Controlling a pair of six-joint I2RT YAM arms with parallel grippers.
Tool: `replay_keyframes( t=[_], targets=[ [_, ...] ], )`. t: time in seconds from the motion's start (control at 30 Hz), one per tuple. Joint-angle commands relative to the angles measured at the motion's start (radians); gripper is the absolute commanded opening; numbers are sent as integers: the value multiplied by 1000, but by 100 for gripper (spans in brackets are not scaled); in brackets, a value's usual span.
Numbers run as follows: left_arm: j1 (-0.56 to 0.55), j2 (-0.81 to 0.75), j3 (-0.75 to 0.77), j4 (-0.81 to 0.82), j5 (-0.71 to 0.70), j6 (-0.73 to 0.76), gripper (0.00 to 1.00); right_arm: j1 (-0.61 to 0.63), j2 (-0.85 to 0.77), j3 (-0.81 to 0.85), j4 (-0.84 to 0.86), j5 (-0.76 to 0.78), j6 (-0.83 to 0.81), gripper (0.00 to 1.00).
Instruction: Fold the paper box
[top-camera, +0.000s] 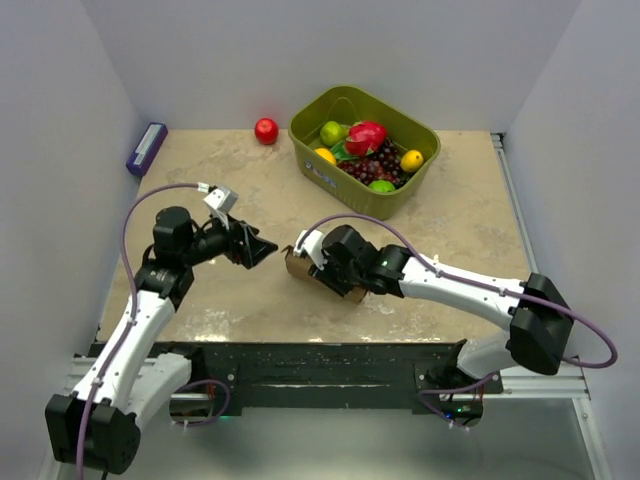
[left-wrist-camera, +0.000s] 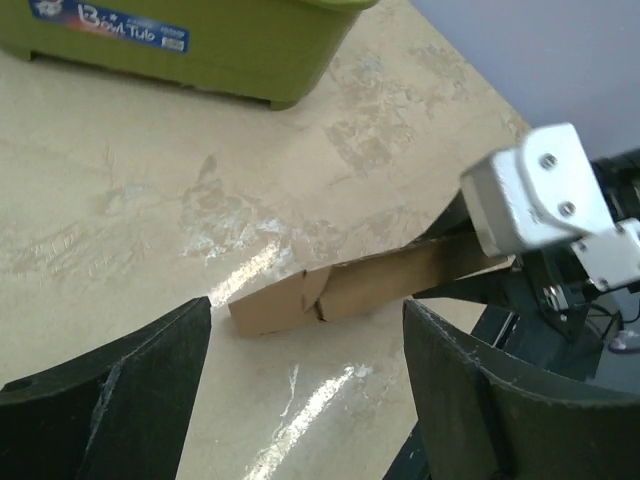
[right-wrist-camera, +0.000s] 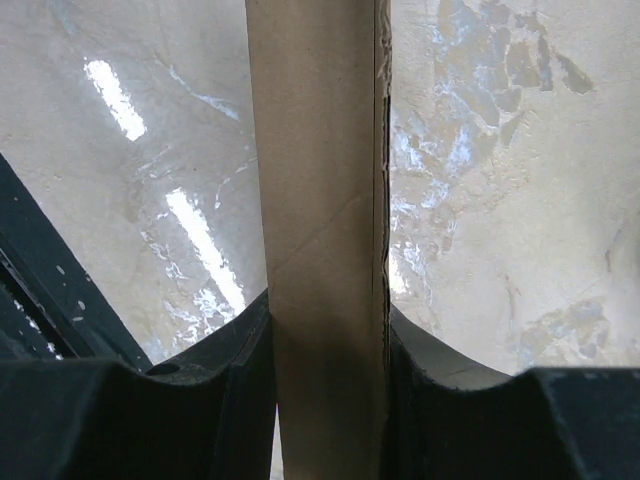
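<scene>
The paper box (top-camera: 297, 263) is a plain brown cardboard piece, folded flat and narrow, in the middle of the table. My right gripper (top-camera: 322, 272) is shut on it. In the right wrist view the paper box (right-wrist-camera: 320, 180) runs up as a creased strip from the right gripper (right-wrist-camera: 326, 400), with both fingers pressed on its sides. My left gripper (top-camera: 264, 248) is open just left of the box and apart from it. In the left wrist view the paper box (left-wrist-camera: 340, 290) lies beyond the left gripper (left-wrist-camera: 310, 400), and its free end is held up off the table.
A green basket (top-camera: 302, 128) of toy fruit stands at the back right, and its wall (left-wrist-camera: 250, 50) shows in the left wrist view. A red apple (top-camera: 266, 131) lies left of it. A purple object (top-camera: 146, 149) rests by the left wall.
</scene>
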Motion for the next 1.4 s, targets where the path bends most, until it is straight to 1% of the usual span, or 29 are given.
replay_keyframes(
  t=[0.0,0.1,0.23,0.37,0.43,0.53,0.57,0.63,0.67,0.7,0.87,0.97,1.1,1.3,1.37],
  targets=[
    [-41,-55,-27,-13,-37,151,80,-15,11,-10,107,-149,41,2],
    [-57,-46,-44,-5,-91,166,77,-21,36,0,113,-152,37,1],
    [-65,-11,-27,-17,-120,174,67,-23,60,5,113,-155,34,1],
    [-79,-2,-32,4,-136,160,63,-24,79,2,119,-152,43,1],
    [-87,3,-32,-2,-149,160,60,-24,88,2,119,-148,46,1],
    [-117,14,-27,-7,-197,163,56,-24,97,6,124,-133,53,1],
    [-148,18,-26,-11,-249,165,54,-24,99,6,127,-129,55,1],
    [-183,21,-14,-26,-307,181,52,-24,99,6,132,-119,55,1],
    [-208,21,-11,-30,-367,187,52,-23,99,6,130,-113,55,1],
    [-212,21,-6,-33,-384,195,51,-23,102,6,130,-111,53,1],
    [-217,73,11,-10,-372,200,49,-23,102,-1,126,-114,52,1],
    [-226,106,31,-7,-367,208,45,-23,94,-7,129,-113,53,1],
    [-238,112,29,16,-357,206,43,-23,94,-7,130,-109,53,1],
    [-252,130,36,38,-343,204,37,-23,100,-9,132,-109,53,1],
    [-257,136,37,42,-344,204,37,-23,103,-9,130,-109,53,1]
  ],
)
